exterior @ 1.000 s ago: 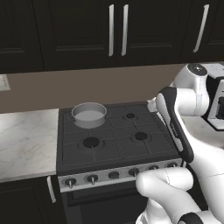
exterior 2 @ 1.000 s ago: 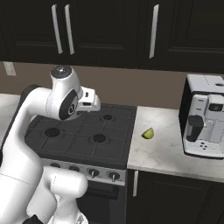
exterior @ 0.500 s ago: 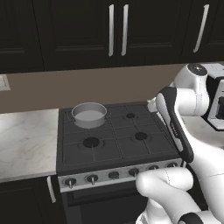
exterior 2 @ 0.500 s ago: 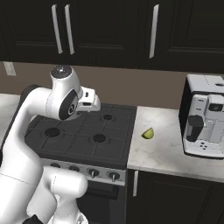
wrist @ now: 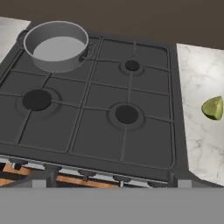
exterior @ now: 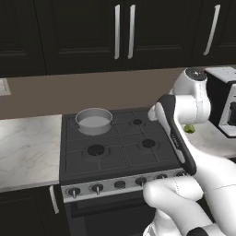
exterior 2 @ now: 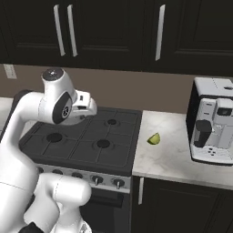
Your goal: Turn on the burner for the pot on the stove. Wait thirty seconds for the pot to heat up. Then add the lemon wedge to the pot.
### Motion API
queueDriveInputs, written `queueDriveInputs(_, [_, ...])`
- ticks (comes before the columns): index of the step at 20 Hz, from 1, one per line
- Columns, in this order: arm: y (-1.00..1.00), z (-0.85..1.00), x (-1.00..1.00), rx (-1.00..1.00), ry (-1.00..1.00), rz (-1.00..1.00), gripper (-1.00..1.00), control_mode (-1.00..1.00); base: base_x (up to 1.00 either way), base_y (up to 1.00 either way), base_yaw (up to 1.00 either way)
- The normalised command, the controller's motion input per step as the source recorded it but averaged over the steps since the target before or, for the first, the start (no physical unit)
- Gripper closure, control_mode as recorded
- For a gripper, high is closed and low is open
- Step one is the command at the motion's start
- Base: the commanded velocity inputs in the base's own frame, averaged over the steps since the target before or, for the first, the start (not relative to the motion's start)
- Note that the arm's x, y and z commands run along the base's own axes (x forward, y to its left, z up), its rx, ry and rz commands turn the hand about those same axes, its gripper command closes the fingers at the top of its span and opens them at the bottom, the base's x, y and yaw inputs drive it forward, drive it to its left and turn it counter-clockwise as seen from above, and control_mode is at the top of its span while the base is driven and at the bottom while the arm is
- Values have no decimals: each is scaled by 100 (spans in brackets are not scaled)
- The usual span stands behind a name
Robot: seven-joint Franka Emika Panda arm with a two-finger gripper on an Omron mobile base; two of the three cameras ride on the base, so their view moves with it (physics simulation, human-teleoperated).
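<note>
The gripper [exterior 2: 91, 107] hangs with jaws apart high over the stove [wrist: 100, 113]. Its knobs [exterior: 97, 188] lie below, toward the front; pot [wrist: 57, 46] far-left, lemon [wrist: 213, 107] right on the table [wrist: 201, 131].

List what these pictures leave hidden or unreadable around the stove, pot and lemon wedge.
- Lemon wedge, left base view: mostly visible beside the arm.
- Pot, right base view: hidden behind the arm.
- Stove knobs: too small to read their settings; in the hand view the grey band cuts them off.
- Coffee machine, left base view: cut off by the right edge.
</note>
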Motion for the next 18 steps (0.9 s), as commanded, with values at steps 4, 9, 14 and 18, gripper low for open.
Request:
queueDriveInputs(4, [79,-33,-15,-4,0,0,-100,-100,0,0,0])
queueDriveInputs(9, [86,-39,-19,0,0,0,-100,-100,0,0,0])
queueDriveInputs(14, [87,-47,-14,0,0,0,-100,-100,0,0,0])
queueDriveInputs(18, [72,-58,-17,0,-1,0,-100,-100,0,0,0])
